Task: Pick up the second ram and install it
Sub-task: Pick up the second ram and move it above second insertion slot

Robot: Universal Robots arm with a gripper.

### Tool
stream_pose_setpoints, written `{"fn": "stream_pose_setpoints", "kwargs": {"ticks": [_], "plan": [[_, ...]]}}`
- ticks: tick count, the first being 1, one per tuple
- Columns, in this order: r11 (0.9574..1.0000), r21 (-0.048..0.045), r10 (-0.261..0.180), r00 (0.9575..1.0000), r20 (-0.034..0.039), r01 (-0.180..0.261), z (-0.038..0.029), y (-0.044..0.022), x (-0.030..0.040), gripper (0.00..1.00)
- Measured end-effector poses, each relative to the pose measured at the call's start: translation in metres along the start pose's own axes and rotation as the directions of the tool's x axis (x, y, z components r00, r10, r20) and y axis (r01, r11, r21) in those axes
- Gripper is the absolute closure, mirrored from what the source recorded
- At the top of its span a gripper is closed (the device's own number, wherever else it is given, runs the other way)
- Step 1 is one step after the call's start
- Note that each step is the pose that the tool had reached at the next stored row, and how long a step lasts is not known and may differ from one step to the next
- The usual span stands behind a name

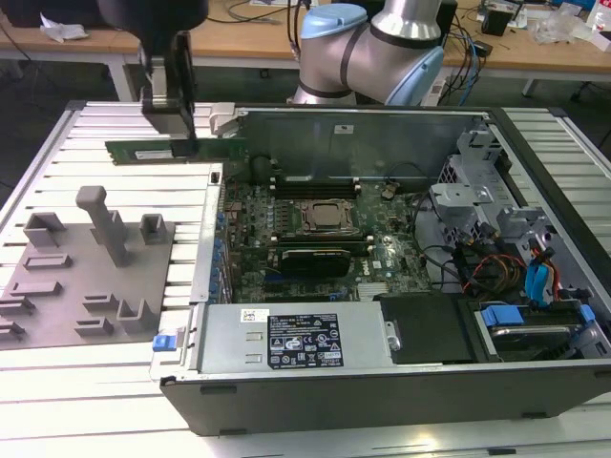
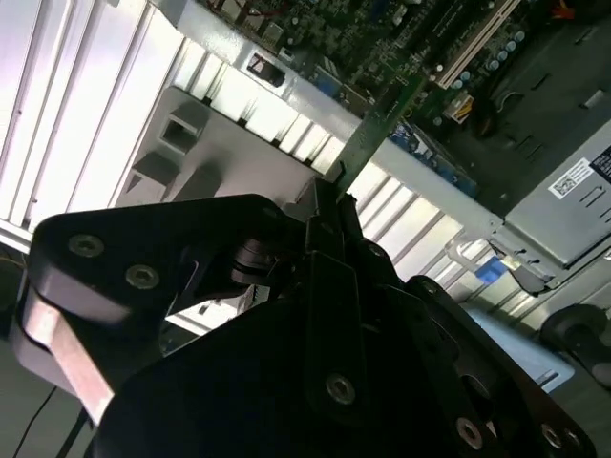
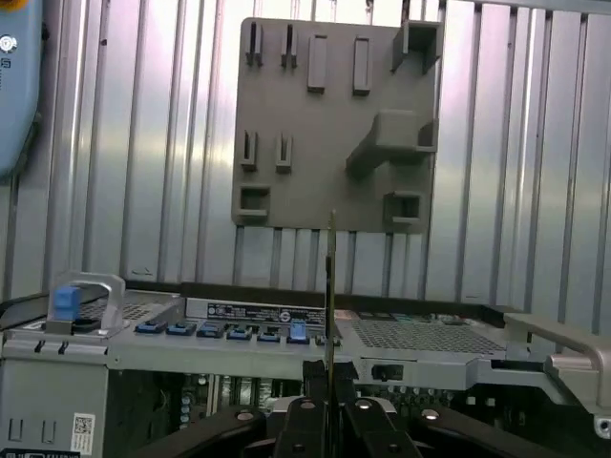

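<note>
Transport step: my gripper is clamped on the ram. Board sits below, off to my side; seating needs square alignment first.

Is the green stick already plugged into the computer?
No, the second ram is clamped in the gripper, outside the open computer case, at the exterior view's left of it.

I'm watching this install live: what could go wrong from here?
The gripper holds the ram only by its broad faces, so it may tilt or slip. In the exterior view the ram's end sits close to a corner of the case; moving across might clip it.
</note>
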State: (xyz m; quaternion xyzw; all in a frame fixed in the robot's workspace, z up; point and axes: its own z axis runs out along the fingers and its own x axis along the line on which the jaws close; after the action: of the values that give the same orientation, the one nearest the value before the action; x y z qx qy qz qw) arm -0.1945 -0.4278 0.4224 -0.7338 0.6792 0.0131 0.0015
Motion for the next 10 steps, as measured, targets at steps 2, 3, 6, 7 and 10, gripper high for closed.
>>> {"fn": "stream_pose_setpoints", "kwargs": {"ticks": [2, 3, 6, 7, 10], "plan": [[1.0, -0.0009, 0.0, 1.0, 0.0, 0.0, -0.0002, -0.0103, -0.0008, 0.86], [1.0, -0.0015, 0.0, 1.0, 0.0001, 0.0, -0.0002, -0.017, -0.0014, 0.86], [1.0, -0.0042, 0.0, 1.0, 0.0003, 0.0, -0.0005, -0.0388, -0.0036, 0.86], [1.0, -0.005, 0.0, 1.0, 0.0004, 0.0, -0.0006, -0.045, -0.0046, 0.86], [1.0, -0.0077, 0.0, 1.0, 0.0006, 0.0, -0.0008, -0.0646, -0.0075, 0.86]]}}
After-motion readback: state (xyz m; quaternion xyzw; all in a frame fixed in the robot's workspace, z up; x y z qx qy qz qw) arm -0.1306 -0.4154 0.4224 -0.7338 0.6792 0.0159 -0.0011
